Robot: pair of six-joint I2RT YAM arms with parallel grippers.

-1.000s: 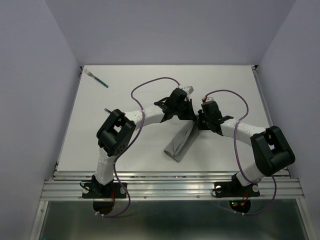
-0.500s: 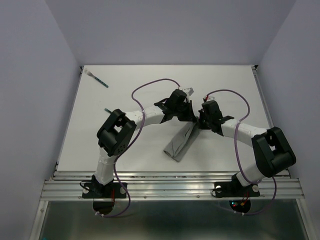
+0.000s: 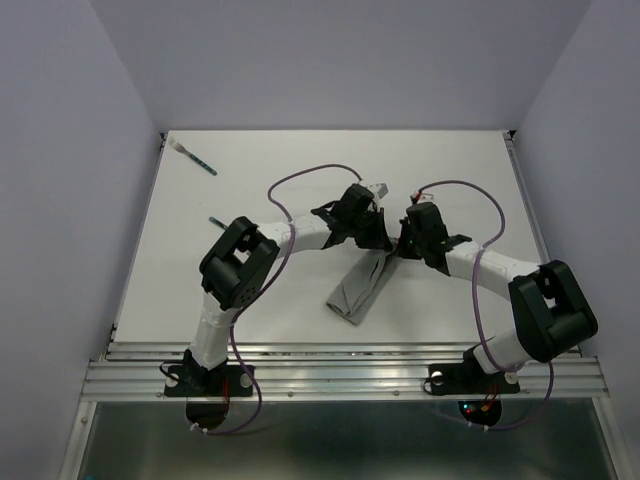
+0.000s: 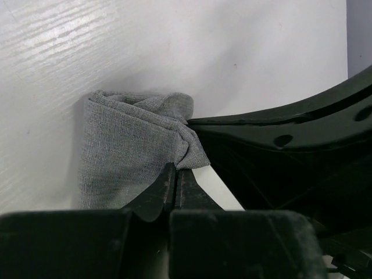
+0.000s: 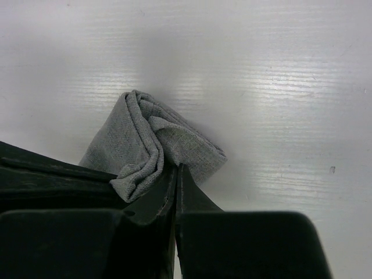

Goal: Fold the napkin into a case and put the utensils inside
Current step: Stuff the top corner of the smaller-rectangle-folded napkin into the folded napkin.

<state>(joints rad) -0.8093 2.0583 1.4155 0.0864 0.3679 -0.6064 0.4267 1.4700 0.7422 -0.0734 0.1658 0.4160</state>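
The napkin is folded into a narrow grey strip lying slantwise in the middle of the table. My left gripper and right gripper meet at its far end. In the left wrist view the left gripper is shut on a bunched edge of the napkin. In the right wrist view the right gripper is shut on a folded corner of the napkin. One teal-handled utensil lies at the far left corner. Only the tip of a second utensil shows beside the left arm's elbow.
The white table ends in a metal rail at the near edge. Lilac walls close in the left, right and far sides. Purple cables loop above both wrists.
The left wrist has shifted slightly toward the near edge, still pinching the far end of the napkin. The near end of the napkin has stayed put.
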